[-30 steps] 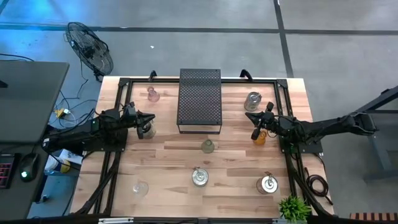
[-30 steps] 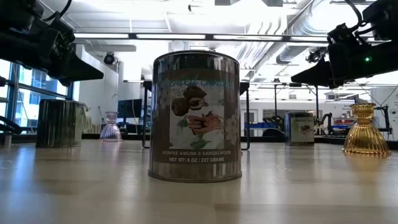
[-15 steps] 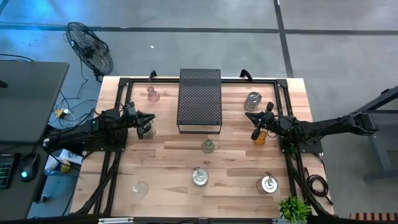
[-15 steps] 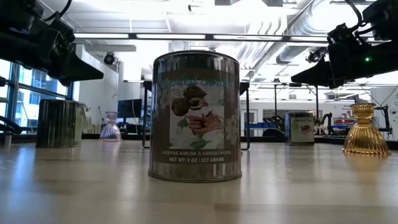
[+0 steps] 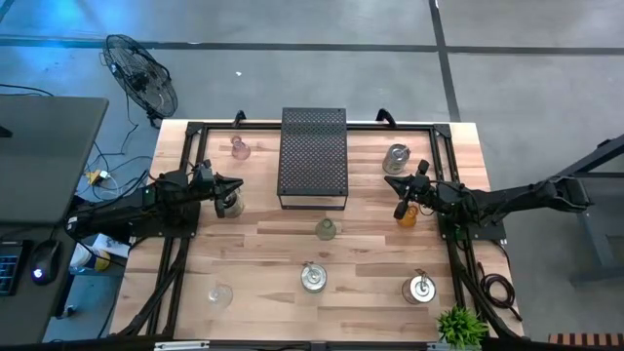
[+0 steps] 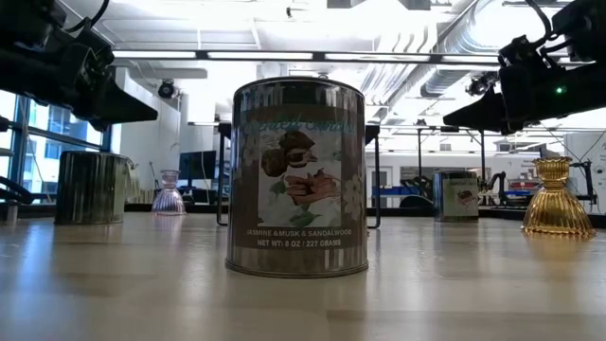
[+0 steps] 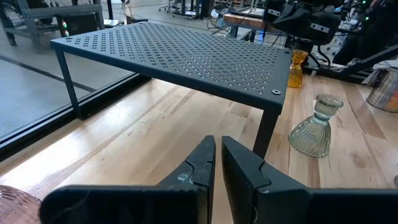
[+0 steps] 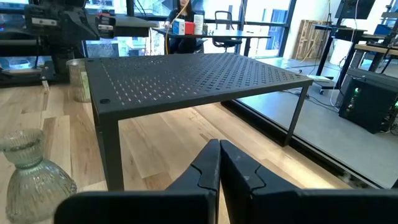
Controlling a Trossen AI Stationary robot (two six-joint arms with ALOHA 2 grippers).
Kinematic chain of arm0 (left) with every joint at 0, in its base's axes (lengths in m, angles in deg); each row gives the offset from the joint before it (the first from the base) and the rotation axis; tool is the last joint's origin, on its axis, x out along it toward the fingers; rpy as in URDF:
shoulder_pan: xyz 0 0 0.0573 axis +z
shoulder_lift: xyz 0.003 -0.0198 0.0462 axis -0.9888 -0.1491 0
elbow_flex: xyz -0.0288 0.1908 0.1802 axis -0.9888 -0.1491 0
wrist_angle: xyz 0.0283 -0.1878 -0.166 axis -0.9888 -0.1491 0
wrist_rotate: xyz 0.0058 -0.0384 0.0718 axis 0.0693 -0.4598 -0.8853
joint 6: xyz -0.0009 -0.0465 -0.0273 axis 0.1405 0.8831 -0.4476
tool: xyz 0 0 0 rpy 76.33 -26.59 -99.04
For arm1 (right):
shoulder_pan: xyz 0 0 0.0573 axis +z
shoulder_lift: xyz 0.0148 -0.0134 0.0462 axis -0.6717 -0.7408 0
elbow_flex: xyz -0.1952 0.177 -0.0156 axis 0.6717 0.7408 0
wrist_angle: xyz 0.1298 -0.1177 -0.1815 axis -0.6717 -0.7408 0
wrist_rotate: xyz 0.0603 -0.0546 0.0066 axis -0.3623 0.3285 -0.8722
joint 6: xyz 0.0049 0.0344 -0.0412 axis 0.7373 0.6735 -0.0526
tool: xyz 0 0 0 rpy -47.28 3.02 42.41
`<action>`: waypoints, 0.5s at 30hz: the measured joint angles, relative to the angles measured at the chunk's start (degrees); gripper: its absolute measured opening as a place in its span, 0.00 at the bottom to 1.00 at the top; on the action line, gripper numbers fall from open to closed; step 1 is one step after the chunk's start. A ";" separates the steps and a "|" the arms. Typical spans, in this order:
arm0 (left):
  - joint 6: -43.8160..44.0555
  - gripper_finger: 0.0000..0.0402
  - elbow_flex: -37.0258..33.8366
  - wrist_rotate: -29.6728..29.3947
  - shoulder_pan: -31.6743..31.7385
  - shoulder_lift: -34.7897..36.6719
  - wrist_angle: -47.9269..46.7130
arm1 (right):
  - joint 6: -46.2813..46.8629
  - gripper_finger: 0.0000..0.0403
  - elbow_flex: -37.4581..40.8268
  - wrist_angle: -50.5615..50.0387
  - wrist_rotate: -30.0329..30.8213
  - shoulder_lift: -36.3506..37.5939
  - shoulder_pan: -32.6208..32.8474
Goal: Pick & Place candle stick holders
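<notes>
1. Holders, eight on the table (image 5: 263,244) (all standing apart from one another):
   - pink holder (image 5: 239,148), far left, left of the rack;
   - silver tin (image 5: 396,157), far right, right of the rack;
   - tin (image 5: 231,205) at the left side, just beside the left gripper's tip;
   - amber holder (image 5: 407,214) at the right side, just beside the right gripper;
   - clear ribbed holder (image 5: 326,229), centre, just in front of the rack;
   - labelled tin (image 5: 313,278), near centre (fills the low view, close to the camera);
   - tin (image 5: 421,289), near right;
   - clear glass (image 5: 220,294), near left.
2. Rack (image 5: 313,158): black, perforated, on legs, far centre of the table, nothing on top.
3. Left gripper (image 5: 234,187): above the left side, pointing toward the rack; fingers nearly together with a thin slit between them, holding nothing (seen in the wrist view).
4. Right gripper (image 5: 391,182): above the right side, pointing toward the rack; fingers pressed together, holding nothing.
5. Surroundings: fan (image 5: 138,76) on the floor beyond the far left corner; plant (image 5: 460,327) at the near right corner.
</notes>
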 joint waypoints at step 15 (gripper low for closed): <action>0.55 0.06 0.00 0.02 -0.02 0.02 0.94 | 15.22 0.00 -7.04 4.99 -0.15 -0.15 -2.60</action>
